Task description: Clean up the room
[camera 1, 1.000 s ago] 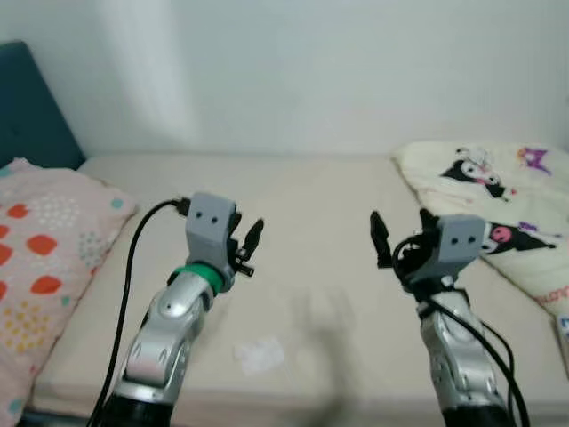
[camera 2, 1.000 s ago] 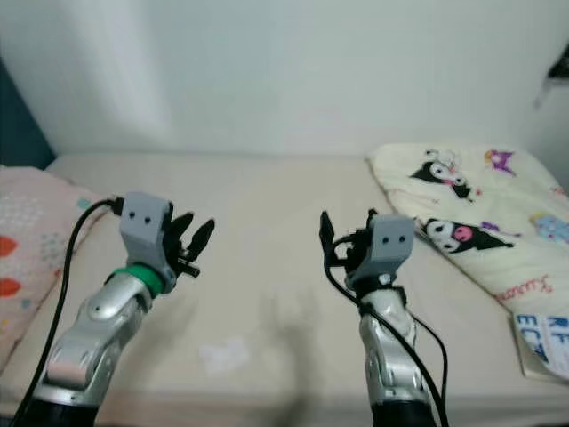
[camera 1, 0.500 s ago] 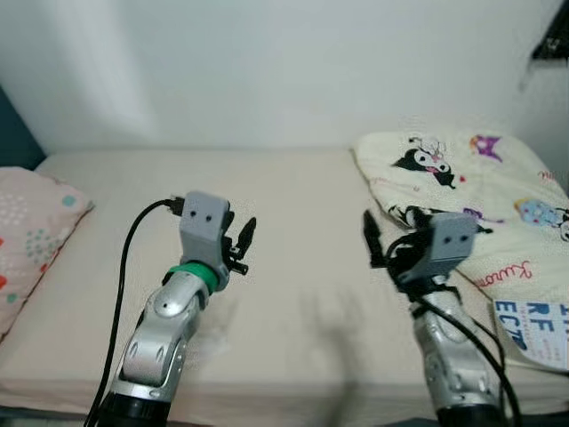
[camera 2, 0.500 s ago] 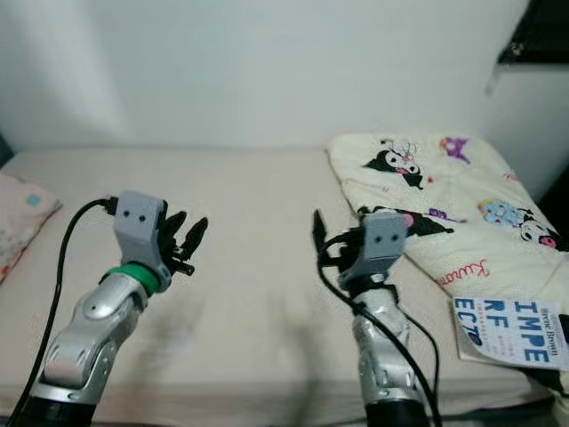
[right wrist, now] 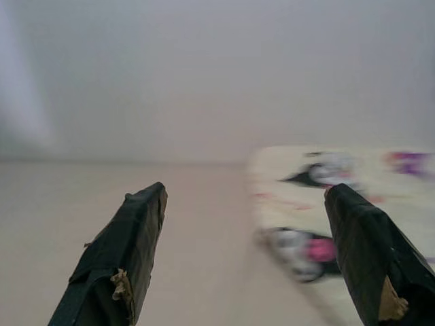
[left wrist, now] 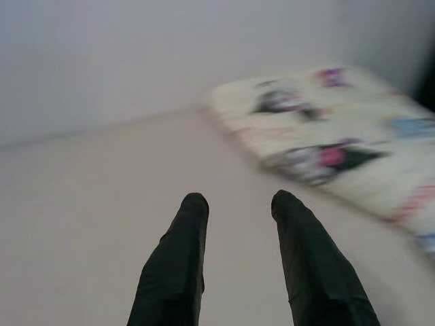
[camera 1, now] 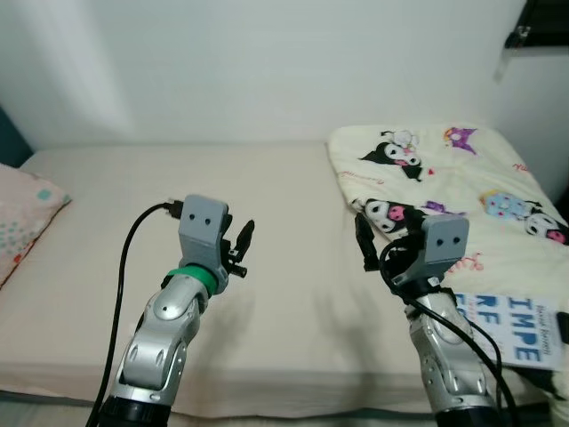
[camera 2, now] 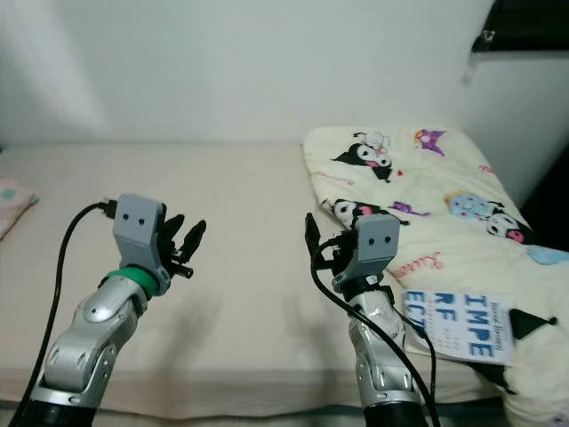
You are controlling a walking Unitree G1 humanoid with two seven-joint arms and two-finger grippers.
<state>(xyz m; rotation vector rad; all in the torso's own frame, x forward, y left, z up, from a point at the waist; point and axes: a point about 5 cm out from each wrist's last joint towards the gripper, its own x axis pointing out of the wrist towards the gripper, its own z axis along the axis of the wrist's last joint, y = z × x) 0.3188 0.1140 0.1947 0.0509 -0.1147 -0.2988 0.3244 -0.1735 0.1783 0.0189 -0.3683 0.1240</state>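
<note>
Here, labelled lines are given.
Left gripper (camera 1: 238, 248): held up over the bare mattress (camera 1: 293, 267), fingers slightly parted, nothing gripped.
Right gripper (camera 2: 322, 242): raised, fingers spread wide, nothing held.
Cartoon-print blanket (camera 1: 444, 187): lies fairly flat just beyond the right fingers, well off to the side of the left fingers.
Step judged: approach to the blanket.
Advice: one edge should be pinched by each gripper before straightening is tried.

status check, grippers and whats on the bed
Left gripper and right gripper open, empty, raised over bed. Cartoon blanket on its right side. Book on the blanket's near edge.
</note>
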